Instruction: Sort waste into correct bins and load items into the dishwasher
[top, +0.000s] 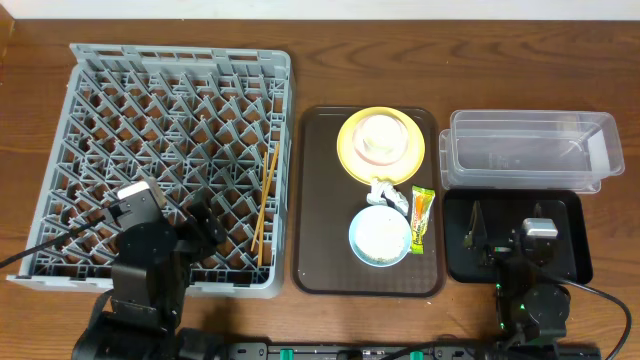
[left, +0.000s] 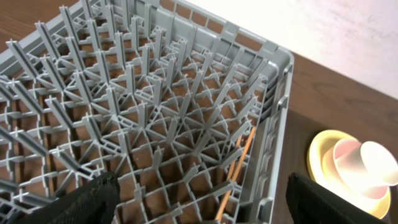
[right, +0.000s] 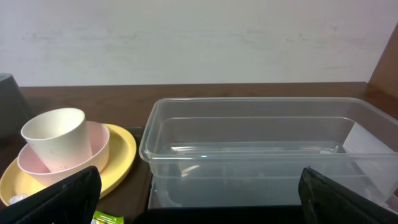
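We are hovering our left gripper (left: 205, 200), wide and empty, to the left of the chopsticks (top: 265, 205), probably both, lying loaded at three o'clock in the dish rack (top: 180, 50), our right gripper (right: 199, 198) gaping too.

Left gripper (left: 199, 202) jaws spread wide, nothing between them, right gripper (right: 202, 199) likewise wide open, empty

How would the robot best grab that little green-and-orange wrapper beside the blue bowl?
Probably from straight above, pinching the wrapper across its narrow width near its middle: it lies flat on the brown tray, long and thin, with the blue bowl close alongside.
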